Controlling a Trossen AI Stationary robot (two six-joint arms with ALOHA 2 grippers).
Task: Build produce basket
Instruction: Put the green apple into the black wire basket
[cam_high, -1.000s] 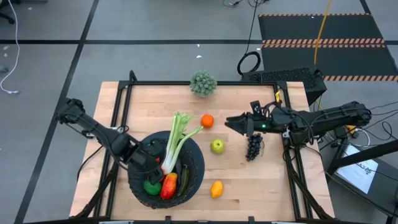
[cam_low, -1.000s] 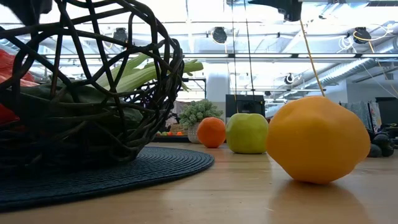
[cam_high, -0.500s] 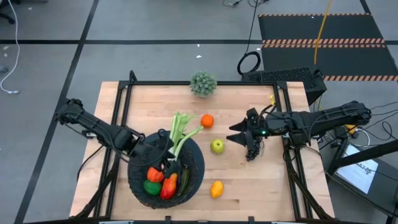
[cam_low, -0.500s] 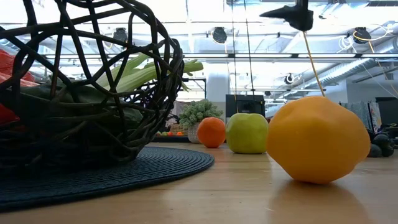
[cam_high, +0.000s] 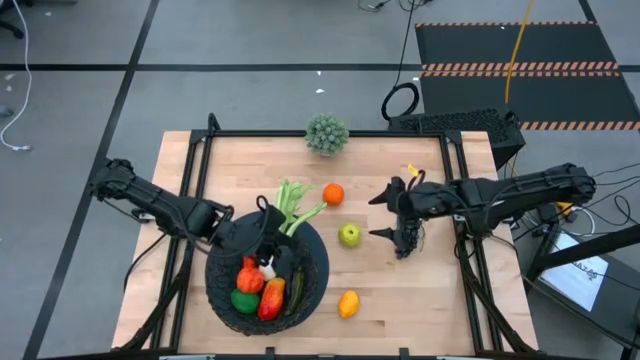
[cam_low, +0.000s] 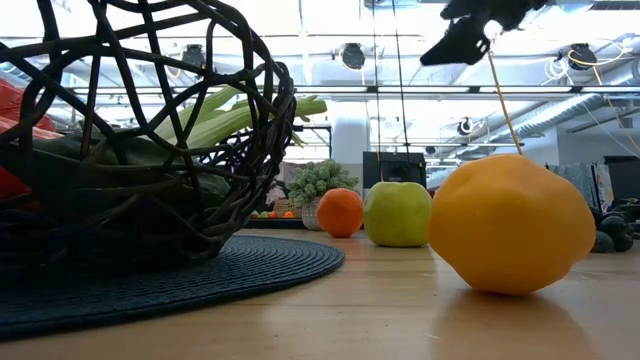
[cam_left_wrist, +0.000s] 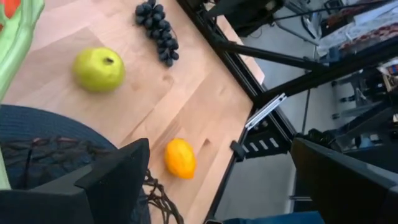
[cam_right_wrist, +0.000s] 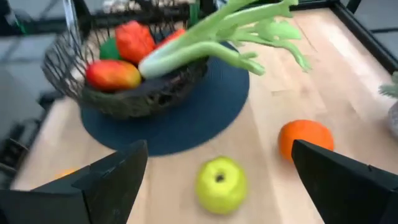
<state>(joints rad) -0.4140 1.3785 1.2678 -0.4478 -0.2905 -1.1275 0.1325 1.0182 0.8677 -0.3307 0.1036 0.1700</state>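
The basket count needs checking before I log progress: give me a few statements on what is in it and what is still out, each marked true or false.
1. The celery stalk lies in the basket. True.
2. The green apple sits in the basket. False: it is on the table.
3. The lemon lies outside the basket. True.
4. The right gripper grips the grapes. False: it is open above them.
5. The orange is on the table. True.
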